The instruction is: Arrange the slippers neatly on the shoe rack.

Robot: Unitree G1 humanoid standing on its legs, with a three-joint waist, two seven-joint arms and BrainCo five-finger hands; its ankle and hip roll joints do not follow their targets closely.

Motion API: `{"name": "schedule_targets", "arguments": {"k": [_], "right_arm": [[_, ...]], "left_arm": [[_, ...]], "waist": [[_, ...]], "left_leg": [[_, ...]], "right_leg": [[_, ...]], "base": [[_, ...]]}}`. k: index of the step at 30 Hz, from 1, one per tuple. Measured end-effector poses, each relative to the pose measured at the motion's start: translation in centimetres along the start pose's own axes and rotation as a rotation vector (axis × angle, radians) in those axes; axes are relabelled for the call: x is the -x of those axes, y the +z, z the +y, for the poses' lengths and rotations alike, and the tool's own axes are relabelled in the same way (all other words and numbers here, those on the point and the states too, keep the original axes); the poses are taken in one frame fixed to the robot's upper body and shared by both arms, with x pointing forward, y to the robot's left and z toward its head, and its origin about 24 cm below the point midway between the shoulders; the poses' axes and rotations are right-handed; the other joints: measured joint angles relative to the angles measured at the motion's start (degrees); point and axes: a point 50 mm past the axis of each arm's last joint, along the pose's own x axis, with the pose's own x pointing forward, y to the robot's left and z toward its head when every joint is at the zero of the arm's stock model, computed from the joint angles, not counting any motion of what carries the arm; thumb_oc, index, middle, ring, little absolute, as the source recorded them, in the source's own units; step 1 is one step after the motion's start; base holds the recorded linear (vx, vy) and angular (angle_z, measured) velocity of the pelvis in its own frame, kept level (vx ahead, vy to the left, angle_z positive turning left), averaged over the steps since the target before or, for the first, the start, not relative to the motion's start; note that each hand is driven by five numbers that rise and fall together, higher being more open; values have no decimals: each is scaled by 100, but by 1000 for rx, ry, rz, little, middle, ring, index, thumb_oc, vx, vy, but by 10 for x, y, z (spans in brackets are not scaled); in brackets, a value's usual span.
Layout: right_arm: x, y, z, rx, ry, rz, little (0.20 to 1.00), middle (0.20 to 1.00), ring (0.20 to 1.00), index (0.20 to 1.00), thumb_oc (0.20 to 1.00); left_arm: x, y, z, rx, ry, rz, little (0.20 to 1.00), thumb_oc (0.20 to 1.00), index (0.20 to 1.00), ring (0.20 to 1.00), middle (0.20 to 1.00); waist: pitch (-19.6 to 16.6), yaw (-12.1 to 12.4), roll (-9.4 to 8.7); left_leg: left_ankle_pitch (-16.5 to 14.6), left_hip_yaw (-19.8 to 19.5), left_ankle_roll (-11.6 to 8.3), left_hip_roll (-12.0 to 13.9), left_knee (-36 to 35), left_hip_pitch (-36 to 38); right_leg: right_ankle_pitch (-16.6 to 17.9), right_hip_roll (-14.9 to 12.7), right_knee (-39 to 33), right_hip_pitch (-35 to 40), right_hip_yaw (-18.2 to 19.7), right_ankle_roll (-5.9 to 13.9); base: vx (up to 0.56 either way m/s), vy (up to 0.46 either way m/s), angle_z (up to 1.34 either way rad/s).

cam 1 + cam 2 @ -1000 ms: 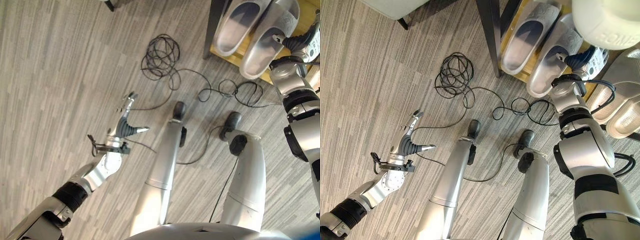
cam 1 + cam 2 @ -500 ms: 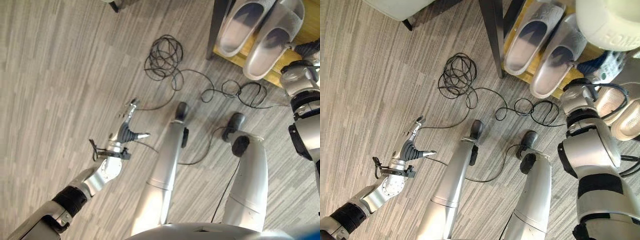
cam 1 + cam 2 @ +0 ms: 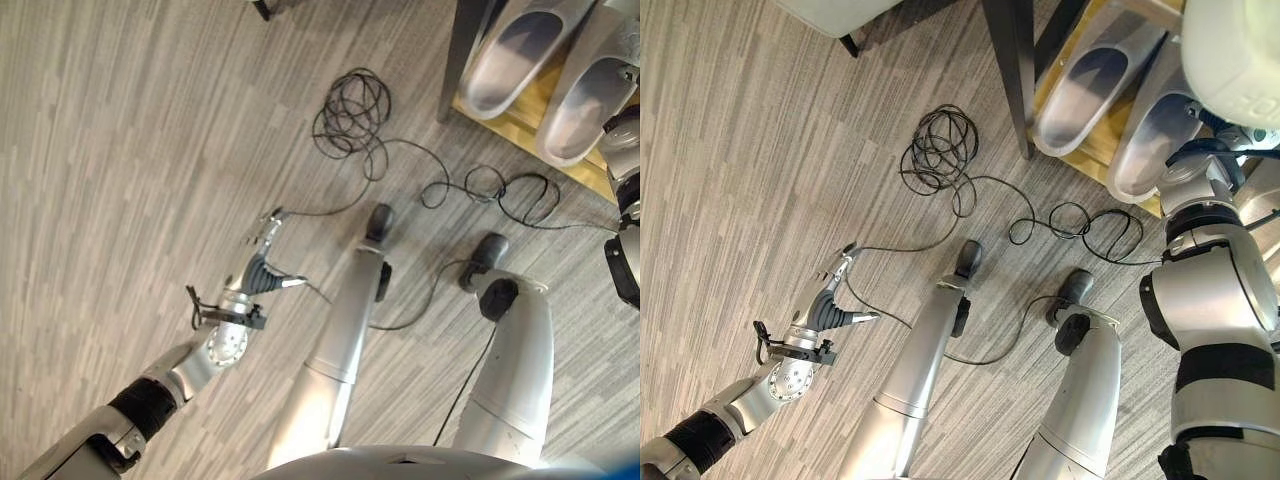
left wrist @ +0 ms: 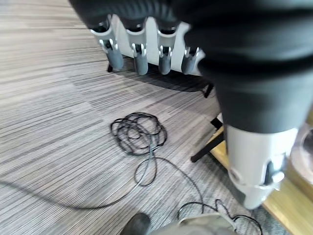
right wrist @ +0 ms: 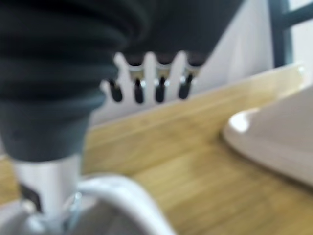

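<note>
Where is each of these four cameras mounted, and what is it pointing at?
Left eye view: on the head, looking down at the floor, left hand and slippers.
Right eye view: same head, same scene; shares the shoe rack.
Left wrist view: on the left arm, facing along its straight fingers.
Right wrist view: on the right arm, right hand above the rack's wooden shelf.

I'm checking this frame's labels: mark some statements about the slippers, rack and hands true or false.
1. Two slippers lie side by side on the wooden rack shelf. True.
2. The left hand holds a slipper. False: it is open and empty above the floor.
3. The right hand has straight fingers above the shelf. True.
4. A slipper lies on the floor by the coiled cable. False: none lies there.
</note>
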Motion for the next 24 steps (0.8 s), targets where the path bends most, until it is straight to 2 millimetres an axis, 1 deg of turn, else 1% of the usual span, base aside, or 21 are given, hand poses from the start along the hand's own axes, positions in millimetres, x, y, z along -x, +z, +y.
{"name": "schedule_targets", "arguments": {"k": [2, 5, 8, 10, 11, 12, 13, 14, 17, 18, 19, 20, 23, 24], "right_arm": [[2, 3, 3, -14, 10, 2, 1000, 1000, 1000, 1000, 1000], [3, -1, 4, -17, 24, 28, 1000, 1000, 1000, 1000, 1000], [2, -3, 3, -74, 22, 86, 1000, 1000, 1000, 1000, 1000], [2, -8, 3, -116, 21, 137, 865, 865, 865, 865, 865], [3, -12, 4, -146, 25, 179, 727, 727, 727, 727, 727], [4, -14, 4, -171, 24, 208, 812, 812, 812, 812, 812], [4, -17, 4, -203, 22, 251, 1000, 1000, 1000, 1000, 1000], [5, -17, 6, -249, 23, 290, 1000, 1000, 1000, 1000, 1000], [11, -15, 12, -326, 37, 339, 1000, 1000, 1000, 1000, 1000], [19, -13, 21, -408, 69, 404, 1000, 1000, 1000, 1000, 1000], [21, -11, 23, -420, 81, 413, 1000, 1000, 1000, 1000, 1000], [27, -8, 30, -479, 107, 444, 1000, 1000, 1000, 1000, 1000], [42, -1, 45, -605, 176, 511, 1000, 1000, 1000, 1000, 1000], [44, 0, 46, -626, 176, 519, 1000, 1000, 1000, 1000, 1000]], "left_arm": [[0, -5, 1, -15, 1, 18, 1000, 1000, 1000, 1000, 1000], [-3, 4, 2, 10, 8, -17, 1000, 1000, 1000, 1000, 1000], [-5, 5, 1, 12, 3, -24, 1000, 1000, 1000, 1000, 1000], [-5, 6, 2, 10, 1, -25, 1000, 1000, 1000, 1000, 1000], [-6, 6, 2, 10, 3, -27, 1000, 1000, 1000, 1000, 1000], [-6, 6, 2, 10, 3, -28, 1000, 1000, 1000, 1000, 1000], [-7, 7, 2, 9, 5, -31, 1000, 1000, 1000, 1000, 1000], [-7, 6, 3, 6, 6, -28, 1000, 1000, 1000, 1000, 1000], [-9, 7, 3, 5, 10, -30, 1000, 1000, 1000, 1000, 1000], [-14, 9, 5, 2, 12, -43, 1000, 1000, 1000, 1000, 1000], [-15, 9, 6, 1, 16, -47, 1000, 1000, 1000, 1000, 1000], [-20, 11, 8, -4, 24, -58, 1000, 1000, 1000, 1000, 1000], [-22, 14, 9, 0, 30, -68, 1000, 1000, 1000, 1000, 1000], [-22, 14, 9, 0, 29, -69, 1000, 1000, 1000, 1000, 1000]], "waist": [[-2, 4, 3], [-11, 1, 17], [-25, 38, 28], [-27, 82, 27], [-28, 99, 25], [-28, 106, 25], [-28, 107, 25], [-28, 98, 25], [-34, 53, 22], [-46, 52, 5], [-47, 56, 2], [-55, 64, -1], [-87, 53, -6], [-103, 48, -10]], "left_leg": [[13, -33, -11, -25, -4, -3], [115, -117, -33, -97, -163, 30], [192, -231, -77, -145, -315, 64], [212, -272, -90, -186, -345, 66], [221, -289, -89, -198, -340, 60], [221, -295, -90, -204, -332, 57], [221, -302, -89, -211, -312, 55], [209, -298, -76, -208, -247, 48], [176, -294, -54, -200, -173, 39], [163, -320, -31, -189, -178, 32], [167, -330, -37, -190, -178, 32], [169, -352, -43, -198, -176, 24], [172, -368, -43, -191, -177, 13], [172, -369, -43, -191, -177, 10]], "right_leg": [[-4, -12, 4, 14, -20, 0], [-4, -95, -49, 75, -120, 2], [-14, -133, -111, 143, -220, -11], [-36, -182, -92, 147, -258, -37], [-51, -194, -80, 149, -279, -42], [-56, -198, -79, 153, -286, -46], [-60, -204, -70, 163, -294, -48], [-63, -198, -34, 171, -290, -43], [-69, -193, -8, 182, -278, -28], [-67, -173, -2, 179, -284, -20], [-70, -171, 6, 179, -290, -21], [-86, -177, 7, 170, -304, -39], [-133, -173, 6, 167, -322, -54], [-133, -173, 3, 167, -323, -53]], "base": [[-4, -26, 5], [-8, -38, 14], [11, -28, 16], [36, -5, 13], [40, 6, 7], [49, 25, 5], [41, 31, -1], [24, 14, -3], [-4, -31, -4], [-3, -53, -1], [0, 0, 0], [12, -8, 5], [3, -5, 2], [0, 0, 0]]}}
